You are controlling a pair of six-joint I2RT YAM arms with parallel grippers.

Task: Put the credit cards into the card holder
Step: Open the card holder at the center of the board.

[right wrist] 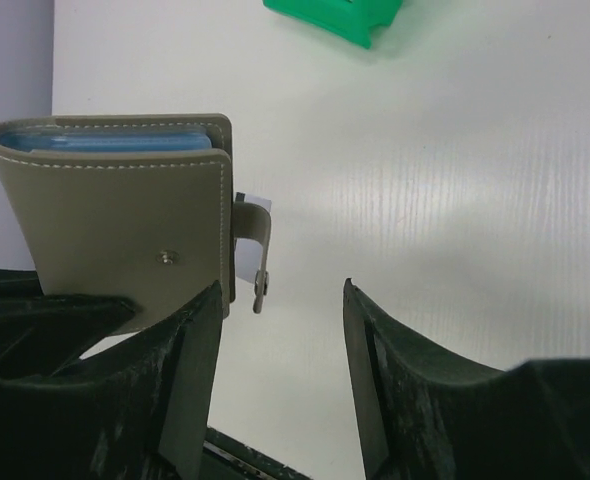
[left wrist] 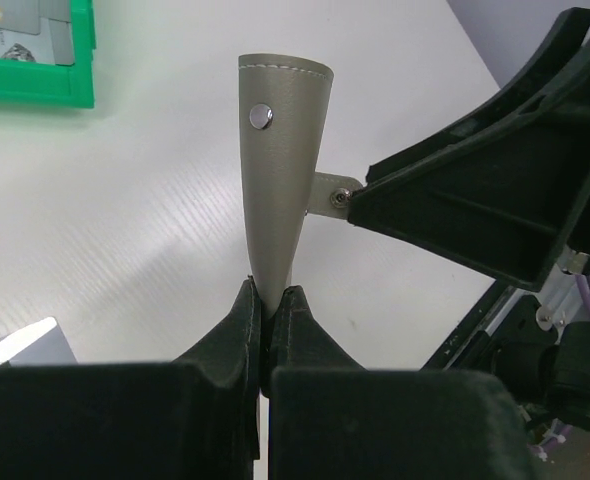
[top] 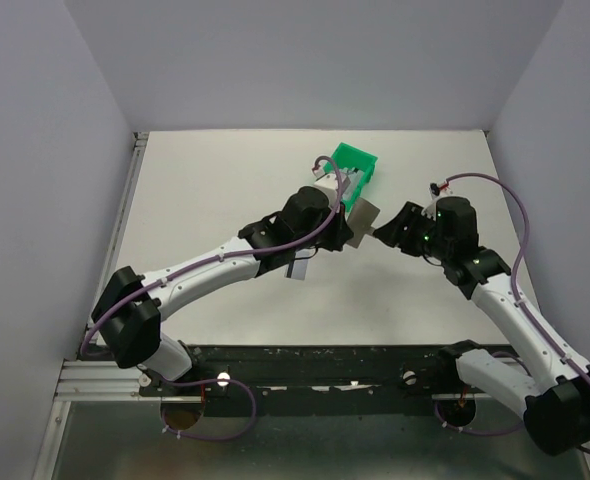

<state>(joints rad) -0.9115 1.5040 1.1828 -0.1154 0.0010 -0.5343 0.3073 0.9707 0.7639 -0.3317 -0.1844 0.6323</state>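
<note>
Card holder [left wrist: 280, 170] between pinched fingers [left wrist: 237, 330]

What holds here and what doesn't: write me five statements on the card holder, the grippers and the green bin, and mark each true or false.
1. The left gripper is shut on the card holder. True.
2. The right gripper has its jaws closed. False: they stand open, with the snap tab close beside one of them.
3. Credit cards lie in the green bin. True.
4. The card holder sits in the green bin. False: the left gripper holds it, apart from the bin.
5. The snap tab is fastened. False: it sticks out loose.
</note>
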